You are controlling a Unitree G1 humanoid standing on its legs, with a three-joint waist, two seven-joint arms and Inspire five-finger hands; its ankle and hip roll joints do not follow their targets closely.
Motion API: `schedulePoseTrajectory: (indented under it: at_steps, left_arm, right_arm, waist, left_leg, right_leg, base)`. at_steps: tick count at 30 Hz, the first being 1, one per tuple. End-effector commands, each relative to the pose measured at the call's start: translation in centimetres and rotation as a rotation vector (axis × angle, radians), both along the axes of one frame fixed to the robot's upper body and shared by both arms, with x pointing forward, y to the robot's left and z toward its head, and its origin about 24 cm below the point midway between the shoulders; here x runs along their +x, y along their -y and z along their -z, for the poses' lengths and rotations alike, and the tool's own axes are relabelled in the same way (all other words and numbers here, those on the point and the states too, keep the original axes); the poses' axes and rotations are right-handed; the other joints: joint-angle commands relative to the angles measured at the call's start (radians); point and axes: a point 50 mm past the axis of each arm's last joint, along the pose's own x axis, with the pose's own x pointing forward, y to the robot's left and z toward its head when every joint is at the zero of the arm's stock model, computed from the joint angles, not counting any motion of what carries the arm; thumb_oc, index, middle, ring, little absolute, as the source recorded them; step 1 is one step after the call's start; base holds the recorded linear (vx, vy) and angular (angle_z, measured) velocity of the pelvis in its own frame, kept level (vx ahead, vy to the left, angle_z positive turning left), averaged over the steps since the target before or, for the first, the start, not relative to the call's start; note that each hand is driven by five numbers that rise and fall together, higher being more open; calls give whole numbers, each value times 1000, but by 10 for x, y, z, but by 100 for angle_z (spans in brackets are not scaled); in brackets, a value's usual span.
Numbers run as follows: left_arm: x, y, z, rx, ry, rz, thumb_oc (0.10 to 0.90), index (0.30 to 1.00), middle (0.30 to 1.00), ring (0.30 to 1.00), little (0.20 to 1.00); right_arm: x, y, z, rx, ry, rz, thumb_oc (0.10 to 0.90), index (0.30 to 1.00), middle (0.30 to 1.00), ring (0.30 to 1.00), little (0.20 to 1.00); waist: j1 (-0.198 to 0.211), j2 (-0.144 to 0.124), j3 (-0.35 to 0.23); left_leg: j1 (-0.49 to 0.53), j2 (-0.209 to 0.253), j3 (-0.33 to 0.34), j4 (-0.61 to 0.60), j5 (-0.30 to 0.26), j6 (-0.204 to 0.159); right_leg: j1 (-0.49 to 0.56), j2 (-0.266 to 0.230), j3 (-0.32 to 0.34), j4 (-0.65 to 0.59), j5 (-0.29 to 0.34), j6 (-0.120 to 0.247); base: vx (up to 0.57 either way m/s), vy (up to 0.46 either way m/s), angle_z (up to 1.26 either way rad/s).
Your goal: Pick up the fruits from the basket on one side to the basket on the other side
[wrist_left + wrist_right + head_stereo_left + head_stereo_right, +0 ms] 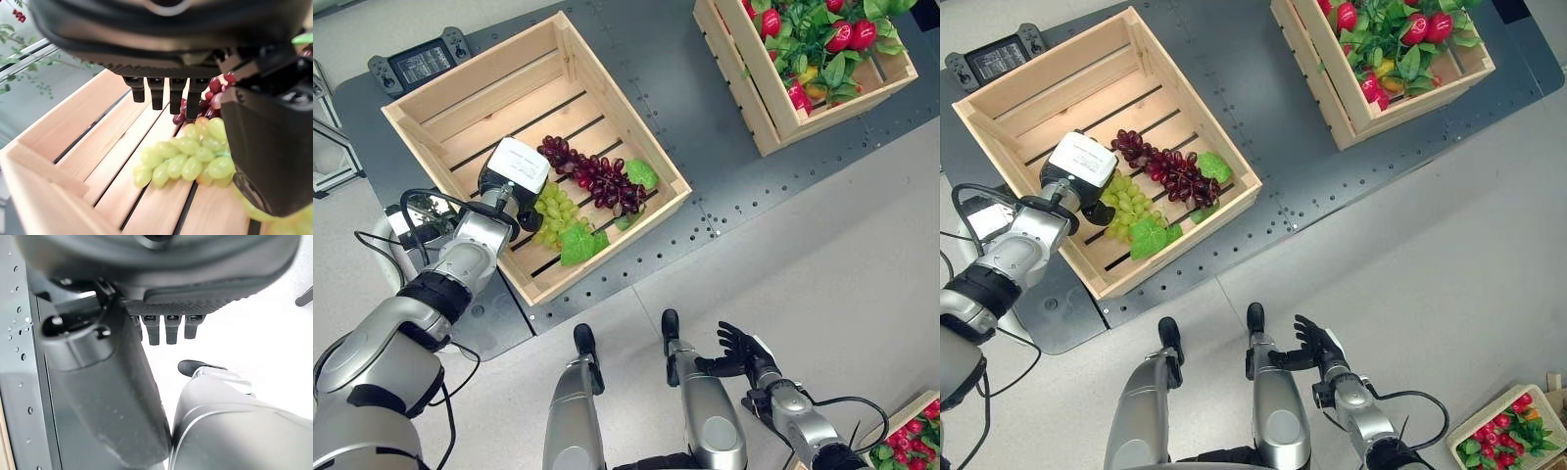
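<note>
A wooden crate [431, 108] on my left holds a bunch of green grapes [558, 211] and, beside it, a bunch of dark purple grapes [597, 176], both with green leaves. My left hand [514, 176] hangs inside this crate just over the green grapes [186, 156]. Its fingers [156, 93] are straight, its thumb stands apart, and nothing is in its grasp. A second crate [754, 108] at the far right is full of red fruits and leaves. My right hand [739, 352] hangs low on the right, open and empty.
Both crates stand on a dark metal platform [705, 186] with rows of holes. A handheld controller [419, 64] lies beyond the left crate. A small basket of red fruits [911, 436] sits on the floor at the lower right.
</note>
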Motion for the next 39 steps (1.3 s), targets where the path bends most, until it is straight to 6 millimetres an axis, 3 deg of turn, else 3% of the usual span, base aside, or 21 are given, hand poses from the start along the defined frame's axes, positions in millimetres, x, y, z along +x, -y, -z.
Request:
schedulePoseTrajectory:
  at_steps: [1, 9, 14, 15, 17, 18, 26, 33, 39]
  left_arm:
    - [7, -5, -63, 54, 208, -73, 800, 900, 900, 900, 900]
    - [11, -10, -59, 17, 203, -122, 800, 900, 900, 900, 900]
    - [12, -12, -45, 7, 168, -172, 800, 900, 900, 900, 900]
    - [13, -14, -43, -4, 167, -182, 590, 585, 585, 585, 585]
    - [13, -16, -42, -19, 172, -195, 417, 326, 326, 326, 326]
    - [13, -18, -41, -32, 172, -202, 400, 300, 300, 300, 300]
    - [13, -16, -42, -35, 207, -131, 400, 300, 300, 300, 300]
    - [9, 0, -67, -5, 356, 110, 400, 300, 300, 300, 300]
    - [-12, 8, -96, 0, 507, 318, 400, 300, 300, 300, 300]
  right_arm:
    - [-8, 16, 0, -67, -5, 36, 800, 900, 900, 900, 900]
    - [-3, 15, -5, -64, 19, 43, 800, 900, 900, 900, 900]
    - [0, 15, -6, -69, 29, 41, 800, 900, 900, 900, 900]
    - [1, 15, -6, -71, 31, 41, 800, 900, 900, 900, 900]
    - [1, 15, -7, -71, 35, 43, 800, 900, 900, 900, 900]
    - [2, 15, -8, -73, 40, 38, 800, 900, 900, 900, 900]
    - [2, 15, -9, -71, 44, 31, 800, 900, 900, 900, 900]
    - [-4, 17, -5, -61, 33, 53, 800, 900, 900, 900, 900]
    - [-16, 23, 0, -2, 26, 139, 800, 900, 900, 900, 900]
  waist:
    - [-13, -8, 5]
    - [-21, -13, 5]
    - [-28, -8, 5]
    - [-30, -6, 5]
    - [-33, -4, 5]
    - [-34, -3, 5]
    - [-34, 3, 5]
    - [-20, 14, 5]
    - [10, 30, -12]
  left_leg:
    - [-14, -44, 30, 72, -67, 19]
    - [-43, -47, 32, 72, -66, 20]
    - [-49, -52, 36, 66, -62, 20]
    - [-53, -52, 38, 63, -61, 20]
    - [-61, -54, 38, 65, -58, 20]
    - [-61, -55, 39, 60, -56, 20]
    - [-58, -58, 42, 39, -46, 17]
    - [-13, -67, 38, 7, -46, 17]
    - [56, -80, 21, -29, -46, 17]
  right_leg:
    - [-45, 67, 11, 70, -11, -20]
    - [-90, 74, 15, 87, -7, -18]
    - [-104, 76, 15, 90, -7, -21]
    - [-110, 76, 15, 90, -7, -22]
    - [-119, 78, 18, 96, -7, -23]
    - [-122, 79, 18, 96, -8, -24]
    - [-133, 81, 11, 96, -7, -27]
    - [-95, 75, -1, 78, -11, -25]
    - [-28, 60, -20, 55, -19, -23]
  base:
    - [3, 9, -6]
    - [1, 2, 0]
    - [0, 0, 0]
    - [0, 0, 0]
    - [0, 0, 0]
    - [0, 0, 0]
    - [-2, 1, 0]
    - [0, 0, 0]
    - [1, -7, 1]
